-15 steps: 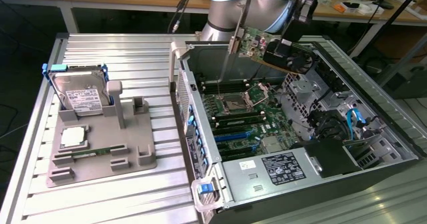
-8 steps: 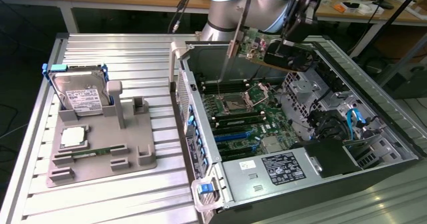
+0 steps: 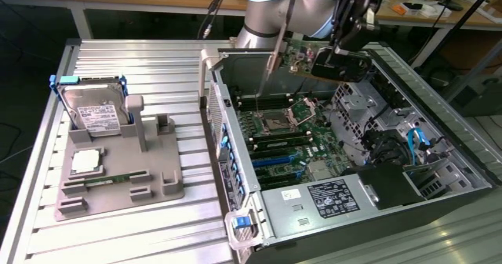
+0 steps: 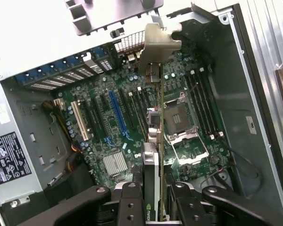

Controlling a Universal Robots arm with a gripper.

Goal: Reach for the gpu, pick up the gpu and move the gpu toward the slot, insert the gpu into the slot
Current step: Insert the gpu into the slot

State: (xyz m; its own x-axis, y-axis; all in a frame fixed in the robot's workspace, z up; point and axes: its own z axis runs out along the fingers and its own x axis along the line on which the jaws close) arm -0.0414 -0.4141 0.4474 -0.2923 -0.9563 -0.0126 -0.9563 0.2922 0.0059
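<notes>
Exterior view: the gripper [image 3: 335, 61] hangs above the open computer case [image 3: 459, 140], fingers drawn in narrow and clamped on the gpu [image 3: 298, 57]. The card is held in the air over the far end of the motherboard [image 3: 310, 137], well clear of it. The blue slot [image 3: 276, 157] lies lower down the board with nothing seated in it, though from this angle it is hard to say which of the blue strips is the target. The card looks light and stiff, but it is probably fragile: bare components and a thin board suggest it should be gripped across the flat faces near the middle, as it is here, and not by the bracket or the contact edge.

Wrist view: the gpu [image 4: 153, 141] runs edge-on away from the fingers [image 4: 132, 200], which pinch its two faces. It appears as a slim green plate with small parts along it. Its pale metal bracket [image 4: 158, 40] stands at the far end, bent over at the tip. The card hangs beside the processor socket [image 4: 179, 120], while the slot [image 4: 118, 115] sits apart from it across the black connectors.
</notes>
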